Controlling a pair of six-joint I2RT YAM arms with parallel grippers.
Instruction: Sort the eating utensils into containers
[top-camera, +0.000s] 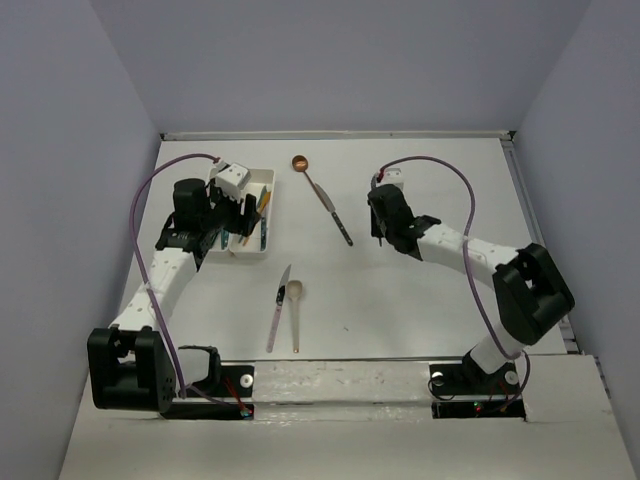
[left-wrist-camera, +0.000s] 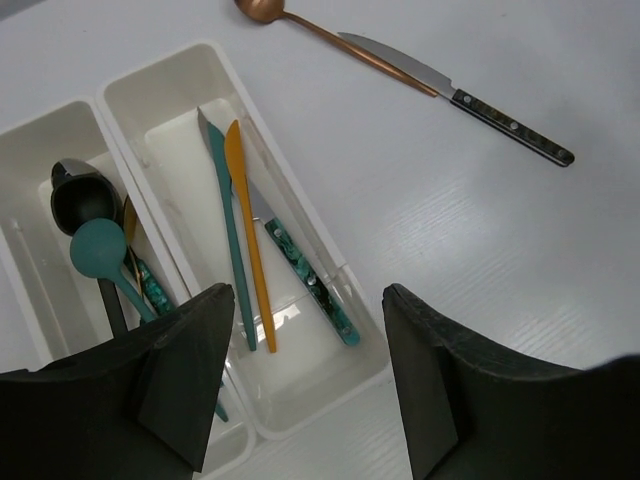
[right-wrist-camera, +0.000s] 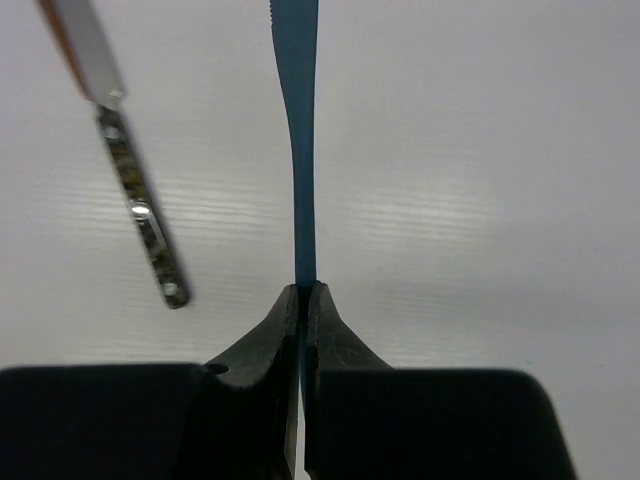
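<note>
No legible text or markings.

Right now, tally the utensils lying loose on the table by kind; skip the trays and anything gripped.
Spoons: 2 (copper spoon, beige spoon)
Knives: 2 (black-handled knife, pink-handled knife)
Total: 4

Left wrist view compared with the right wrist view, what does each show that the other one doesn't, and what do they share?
Only the left wrist view: the two white trays holding utensils, such as an orange knife and a teal spoon, with the open left hand above them. Only the right wrist view: the right hand shut on a slim blue utensil. Both: the black-handled knife lying on the white table.
</note>
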